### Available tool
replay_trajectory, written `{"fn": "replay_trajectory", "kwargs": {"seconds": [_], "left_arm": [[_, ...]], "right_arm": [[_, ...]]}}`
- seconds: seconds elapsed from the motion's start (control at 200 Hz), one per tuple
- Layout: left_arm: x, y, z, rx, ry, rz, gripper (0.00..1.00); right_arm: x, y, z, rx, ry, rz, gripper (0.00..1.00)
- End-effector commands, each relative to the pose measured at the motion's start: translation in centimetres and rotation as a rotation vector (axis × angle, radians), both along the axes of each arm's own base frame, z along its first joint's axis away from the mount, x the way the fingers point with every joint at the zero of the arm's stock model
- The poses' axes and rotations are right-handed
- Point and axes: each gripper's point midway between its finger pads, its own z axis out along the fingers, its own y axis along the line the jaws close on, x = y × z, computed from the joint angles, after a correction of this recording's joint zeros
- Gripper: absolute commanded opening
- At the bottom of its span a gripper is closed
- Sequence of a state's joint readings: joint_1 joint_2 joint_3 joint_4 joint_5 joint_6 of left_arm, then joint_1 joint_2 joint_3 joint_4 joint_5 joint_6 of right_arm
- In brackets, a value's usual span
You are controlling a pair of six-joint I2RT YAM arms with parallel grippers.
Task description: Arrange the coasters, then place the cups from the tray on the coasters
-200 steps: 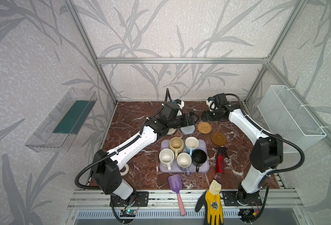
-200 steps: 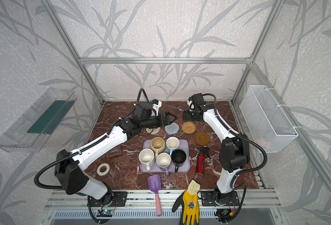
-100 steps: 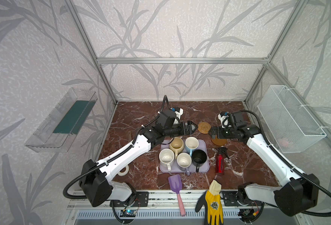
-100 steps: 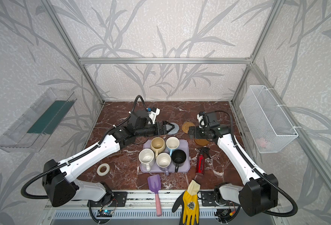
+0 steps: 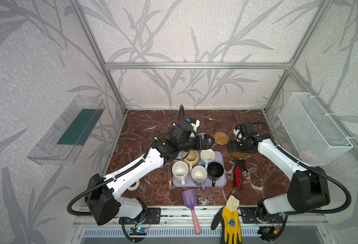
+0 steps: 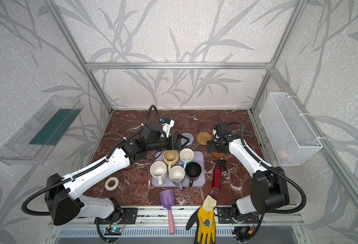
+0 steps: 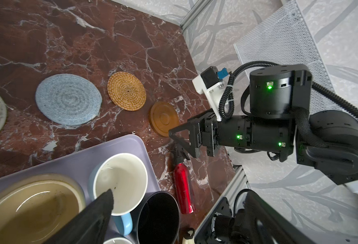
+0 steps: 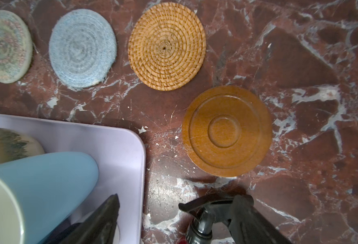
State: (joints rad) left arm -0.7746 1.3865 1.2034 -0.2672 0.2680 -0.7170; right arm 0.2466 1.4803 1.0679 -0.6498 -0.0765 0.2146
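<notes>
I read tray [image 5: 222, 179] long axis left-right across frame; front cups [image 5: 198, 174] upright, handles toward lower edge. Left gripper [image 6: 182, 139] spread wide, empty; right gripper [image 7: 181, 143] parted over amber coaster [image 8: 226, 131].

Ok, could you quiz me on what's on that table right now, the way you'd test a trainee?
1. How many cups stand on the lavender tray?
2. True or false: one cup already sits on a coaster.
3. Which coaster lies nearest the red spray bottle?

Key
1. Five.
2. False: every cup is on the tray.
3. The amber-brown coaster.
</notes>
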Motion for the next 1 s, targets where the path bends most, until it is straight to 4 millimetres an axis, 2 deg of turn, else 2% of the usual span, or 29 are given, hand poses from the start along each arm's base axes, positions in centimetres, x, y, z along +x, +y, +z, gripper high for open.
{"fn": "replay_trajectory", "kwargs": {"seconds": [0.0,0.095,0.255,0.395,0.43,0.465,0.625,0.815,0.995], "left_arm": [[1.1,0.0,-0.1,0.108,-0.039,0.041,0.99],[1.4,-0.9,-0.3,0.14,-0.041,0.018,0.98],[1.6,-3.0,-0.6,0.113,-0.036,-0.021,0.97],[1.7,-3.3,-1.8,0.168,-0.029,-0.02,0.96],[1.7,-3.4,-1.8,0.165,-0.029,-0.021,0.96],[1.7,-3.5,-1.8,0.16,-0.029,-0.021,0.96],[1.4,-4.5,-1.7,0.109,-0.016,-0.05,0.95],[1.4,-5.0,-1.9,0.099,-0.005,-0.061,0.95],[1.3,-5.0,-1.8,0.094,-0.012,-0.068,0.95]], "right_arm": [[1.0,-0.7,-0.4,-0.04,0.001,0.0,0.78],[1.1,-1.0,-1.7,-0.044,0.033,-0.003,0.72],[1.6,-1.3,-3.2,-0.077,0.078,0.001,0.72],[2.1,-1.4,-4.7,-0.096,0.12,0.009,0.7],[2.3,-1.3,-4.5,-0.094,0.116,0.009,0.68],[2.3,-1.3,-5.6,-0.099,0.147,0.01,0.67],[2.5,-1.6,-7.1,-0.135,0.199,0.009,0.63],[2.2,-1.7,-8.3,-0.165,0.234,0.025,0.6],[2.0,-1.9,-8.9,-0.199,0.241,0.022,0.5]]}}
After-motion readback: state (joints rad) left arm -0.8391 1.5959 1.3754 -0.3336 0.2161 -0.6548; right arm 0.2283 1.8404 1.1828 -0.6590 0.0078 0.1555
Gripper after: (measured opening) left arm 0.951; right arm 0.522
